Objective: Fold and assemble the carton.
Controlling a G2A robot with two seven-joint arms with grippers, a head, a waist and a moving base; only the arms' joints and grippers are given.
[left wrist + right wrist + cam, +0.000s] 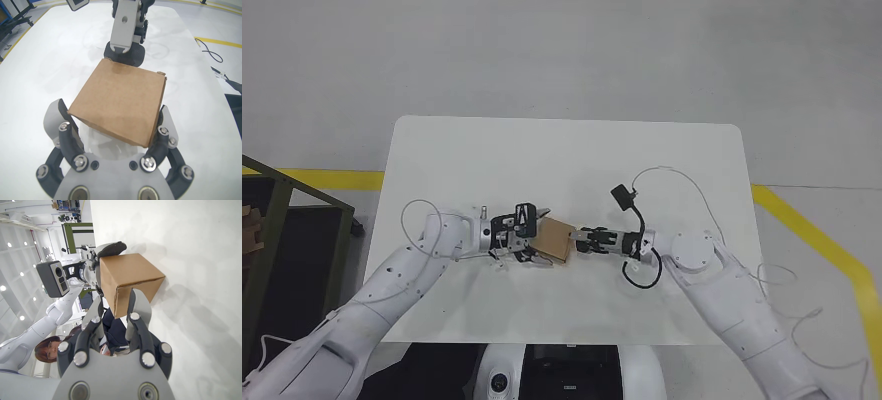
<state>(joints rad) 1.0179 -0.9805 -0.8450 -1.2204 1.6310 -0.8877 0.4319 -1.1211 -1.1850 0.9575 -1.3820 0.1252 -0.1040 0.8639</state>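
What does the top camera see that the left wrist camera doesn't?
Top view: the whole white table, a green frame beside it, both whole arms, one from each side. Left wrist view: the left tool's pads open on either side of the carton, and its layered side edge. Both: the carton between the left tool and right tool.

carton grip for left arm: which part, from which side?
Probably best: span the carton across its two flat, parallel side walls, coming in level from the end facing the left gripper. The right gripper crowds the opposite end, so that side is blocked.
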